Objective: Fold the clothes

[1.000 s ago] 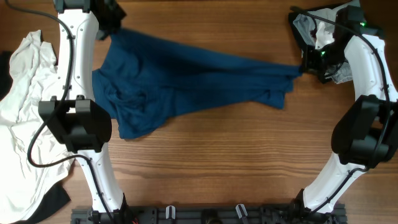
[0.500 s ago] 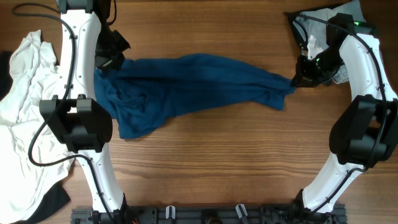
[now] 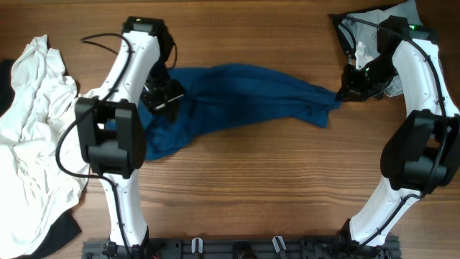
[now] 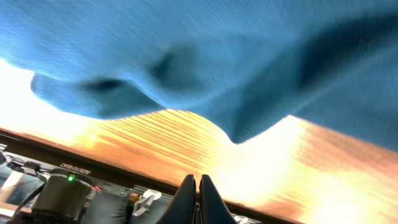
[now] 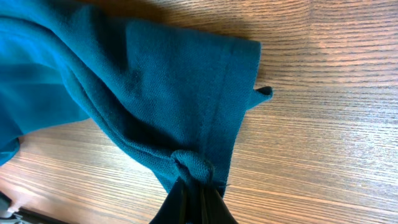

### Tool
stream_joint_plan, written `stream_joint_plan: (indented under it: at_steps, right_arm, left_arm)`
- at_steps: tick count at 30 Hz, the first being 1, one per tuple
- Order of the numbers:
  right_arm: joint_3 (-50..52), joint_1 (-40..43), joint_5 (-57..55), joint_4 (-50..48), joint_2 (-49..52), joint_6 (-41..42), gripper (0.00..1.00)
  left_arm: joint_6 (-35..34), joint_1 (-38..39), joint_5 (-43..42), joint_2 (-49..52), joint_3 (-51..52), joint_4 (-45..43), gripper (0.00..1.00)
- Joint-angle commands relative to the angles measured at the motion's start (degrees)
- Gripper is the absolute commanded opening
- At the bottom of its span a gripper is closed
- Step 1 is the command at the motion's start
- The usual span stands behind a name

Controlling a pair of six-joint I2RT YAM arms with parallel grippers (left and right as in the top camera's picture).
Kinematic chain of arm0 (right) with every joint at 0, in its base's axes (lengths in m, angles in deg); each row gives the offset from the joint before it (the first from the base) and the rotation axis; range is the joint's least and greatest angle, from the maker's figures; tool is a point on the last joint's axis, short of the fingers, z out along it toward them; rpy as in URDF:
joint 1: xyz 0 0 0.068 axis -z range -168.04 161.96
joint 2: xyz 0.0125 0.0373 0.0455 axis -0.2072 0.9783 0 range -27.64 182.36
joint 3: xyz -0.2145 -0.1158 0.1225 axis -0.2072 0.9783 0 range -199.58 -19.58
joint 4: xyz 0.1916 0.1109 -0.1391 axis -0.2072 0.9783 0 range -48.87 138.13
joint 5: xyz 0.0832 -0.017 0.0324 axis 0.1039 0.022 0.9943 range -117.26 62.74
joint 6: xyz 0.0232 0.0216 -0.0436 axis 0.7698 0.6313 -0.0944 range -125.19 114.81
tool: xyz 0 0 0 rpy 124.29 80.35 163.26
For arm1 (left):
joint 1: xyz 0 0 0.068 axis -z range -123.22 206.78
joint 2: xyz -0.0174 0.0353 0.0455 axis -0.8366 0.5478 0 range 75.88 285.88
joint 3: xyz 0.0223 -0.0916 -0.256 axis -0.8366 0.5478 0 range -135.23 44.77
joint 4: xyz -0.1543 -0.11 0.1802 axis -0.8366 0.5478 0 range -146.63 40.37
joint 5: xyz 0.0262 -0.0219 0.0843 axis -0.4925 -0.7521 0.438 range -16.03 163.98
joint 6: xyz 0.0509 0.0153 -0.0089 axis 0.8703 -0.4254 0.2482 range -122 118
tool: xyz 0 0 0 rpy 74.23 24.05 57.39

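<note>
A dark blue garment (image 3: 237, 93) lies crumpled and stretched across the back half of the wooden table. My right gripper (image 3: 341, 93) is shut on its bunched right edge, which shows as a pinched fold of the garment (image 5: 155, 81) in the right wrist view, right gripper (image 5: 196, 183) low over the wood. My left gripper (image 3: 162, 97) hovers over the garment's left part. In the left wrist view, the left gripper (image 4: 198, 186) has its fingers pressed together with nothing between them, and the blue garment (image 4: 217, 56) fills the upper frame.
A white garment (image 3: 32, 129) is heaped at the table's left edge, with a black cloth (image 3: 61, 234) under its front end. A grey and white clothes pile (image 3: 366, 29) sits at the back right corner. The arm bases stand at the front edge.
My left gripper has moved right and forward from the garment's back-left corner to above its left part, and that corner has dropped. The right gripper has barely moved.
</note>
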Motion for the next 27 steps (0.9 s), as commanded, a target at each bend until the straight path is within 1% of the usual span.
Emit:
stream_joint_plan:
  at_steps: [1, 3, 6, 8, 9, 10, 11, 12, 13, 14, 15, 16, 17, 18, 19, 22, 24, 27]
  right_arm:
    - [-1.0, -0.2, 1.1, 0.2, -1.2, 0.5, 0.04]
    - [-1.0, -0.2, 1.1, 0.2, -1.2, 0.5, 0.04]
    - [-1.0, -0.2, 1.1, -0.2, -1.2, 0.5, 0.04]
    - [-1.0, -0.2, 1.1, -0.3, -1.2, 0.4, 0.04]
    - [-1.0, -0.2, 1.1, -0.4, -1.2, 0.0, 0.04]
    - [-1.0, -0.2, 1.1, -0.8, -1.2, 0.0, 0.07]
    - [-1.0, -0.2, 1.1, -1.5, -1.2, 0.1, 0.46]
    - [-1.0, -0.2, 1.1, -2.3, -1.2, 0.1, 0.9]
    - [-1.2, -0.2, 1.1, -2.7, -1.2, 0.0, 1.0]
    - [-1.5, -0.2, 1.1, -3.1, -1.2, 0.0, 1.0]
    - [-2.0, -0.2, 1.1, -3.5, -1.2, 0.0, 1.0]
    - [-2.7, -0.2, 1.1, -3.6, -1.2, -0.1, 1.0]
    - [-3.7, -0.2, 1.1, -3.7, -1.2, 0.0, 1.0]
    - [-5.0, -0.2, 1.4, -3.7, -1.2, -0.1, 1.0]
    - [-6.2, -0.2, 1.6, -3.6, -1.2, -0.3, 1.0]
    - [-10.5, -0.2, 4.4, -3.6, -1.2, -1.5, 1.0]
    - [-12.7, -0.2, 5.3, -3.8, -1.2, -1.5, 1.0]
    - [-13.5, -0.2, 8.6, -3.4, -1.2, -3.0, 1.0]
  left_arm:
    - [0.9, 2.1, -0.9, -1.0, 2.0, 0.2, 0.04]
    - [0.8, 1.9, -0.4, -1.0, 2.2, -1.0, 0.04]
    - [0.6, -0.3, -0.1, -1.6, 1.6, -6.9, 0.04]
    - [0.7, -2.1, -0.7, -1.8, 0.0, -8.7, 0.04]
    - [0.7, -3.4, -1.4, -1.8, -1.2, -9.3, 0.06]
    - [0.7, -4.1, -1.3, -1.8, -2.1, -9.7, 0.17]
    - [0.7, -4.8, -1.3, -1.8, -2.8, -10.4, 0.18]
    - [0.7, -5.7, -1.3, -1.8, -3.5, -11.5, 0.19]
    - [0.7, -6.4, -1.3, -1.8, -4.2, -12.4, 0.25]
    - [0.7, -6.9, -1.3, -1.8, -4.7, -13.4, 0.33]
    - [0.7, -7.3, -1.3, -1.8, -5.0, -14.5, 0.39]
    - [1.1, -7.5, -1.3, -1.8, -5.0, -16.1, 0.49]
    - [1.4, -7.5, -1.3, -1.8, -5.0, -16.9, 0.55]
    - [1.9, -7.4, -1.3, -1.8, -5.0, -17.7, 0.56]
    - [2.5, -7.3, -1.3, -1.8, -5.0, -18.3, 0.62]
    - [3.1, -7.0, 1.5, -1.8, -5.0, -18.9, 0.66]
    - [3.1, -6.8, 2.3, -1.4, -4.1, -19.2, 0.65]
    - [3.0, -6.7, 2.4, 0.0, -2.7, -20.3, 0.66]
